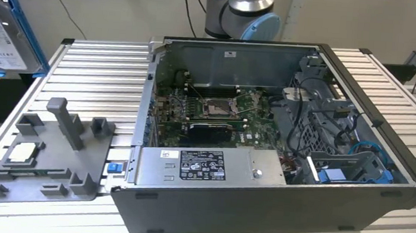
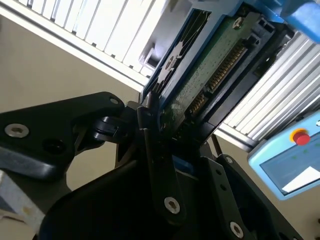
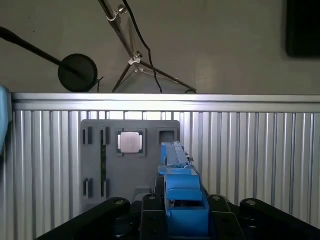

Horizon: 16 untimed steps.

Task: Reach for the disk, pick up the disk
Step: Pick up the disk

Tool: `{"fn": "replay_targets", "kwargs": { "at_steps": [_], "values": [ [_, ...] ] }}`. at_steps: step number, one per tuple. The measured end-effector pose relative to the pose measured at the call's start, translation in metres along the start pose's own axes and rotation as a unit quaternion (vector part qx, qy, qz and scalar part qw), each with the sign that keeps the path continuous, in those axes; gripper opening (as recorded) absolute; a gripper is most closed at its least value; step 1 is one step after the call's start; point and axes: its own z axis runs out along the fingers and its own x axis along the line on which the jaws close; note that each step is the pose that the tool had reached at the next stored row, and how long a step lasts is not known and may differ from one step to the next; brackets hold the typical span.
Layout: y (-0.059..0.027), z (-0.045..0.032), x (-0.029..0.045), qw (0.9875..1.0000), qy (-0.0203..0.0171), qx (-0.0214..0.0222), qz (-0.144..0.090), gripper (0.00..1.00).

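Note:
The disk [image 1: 2,36] hangs in the air at the exterior view's far left, above the table's edge. It is tilted, with its white label showing and a blue carrier around it. In the second wrist view my gripper [image 2: 172,135] is shut on the disk [image 2: 210,75], black fingers [image 2: 152,150] clamping its blue frame beside the green circuit board. In the first wrist view the disk [image 3: 182,187] stands edge-on between the jaws of the gripper [image 3: 186,212], over the grey fixture [image 3: 150,170].
An open computer case [image 1: 275,211] takes up the middle and right of the ribbed metal table [image 1: 99,80]. A grey fixture [image 1: 47,170] at the exterior view's left holds a square processor chip [image 1: 25,154]. A small blue bracket [image 1: 115,167] sits by the case.

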Motion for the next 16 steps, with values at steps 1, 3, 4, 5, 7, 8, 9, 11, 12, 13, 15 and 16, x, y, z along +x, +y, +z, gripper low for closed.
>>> {"fn": "replay_targets", "kwargs": {
  "at_steps": [1,3,4,5,7,8,9,11,12,13,15,16],
  "values": [
    [0.0001,-0.0027,-0.0001,1.0000,0.0000,0.0000,0.000,0.00],
    [0.0003,-0.0079,-0.0001,1.0000,0.0000,0.0000,0.000,0.00],
    [0.0003,-0.0104,-0.0002,1.0000,0.0000,0.0000,0.000,0.00],
    [0.0004,-0.0131,-0.0002,1.0000,0.0000,0.0001,0.000,0.00],
    [0.0005,-0.0183,-0.0003,1.0000,0.0000,0.0000,0.000,0.00],
    [0.0007,-0.0208,-0.0004,1.0000,0.0000,0.0000,0.000,0.00],
    [0.0007,-0.0233,-0.0004,1.0000,0.0000,0.0000,0.000,0.00],
    [0.0009,-0.0284,-0.0005,1.0000,0.0000,0.0000,0.000,0.00],
    [0.0009,-0.0308,-0.0006,1.0000,0.0000,0.0000,0.000,0.00],
    [0.0010,-0.0332,-0.0006,1.0000,0.0000,0.0000,0.000,0.00],
    [0.0011,-0.0379,-0.0007,1.0000,0.0000,0.0000,0.000,0.00],
    [0.0012,-0.0404,-0.0008,1.0000,0.0000,0.0000,0.000,0.00]
  ]
}}
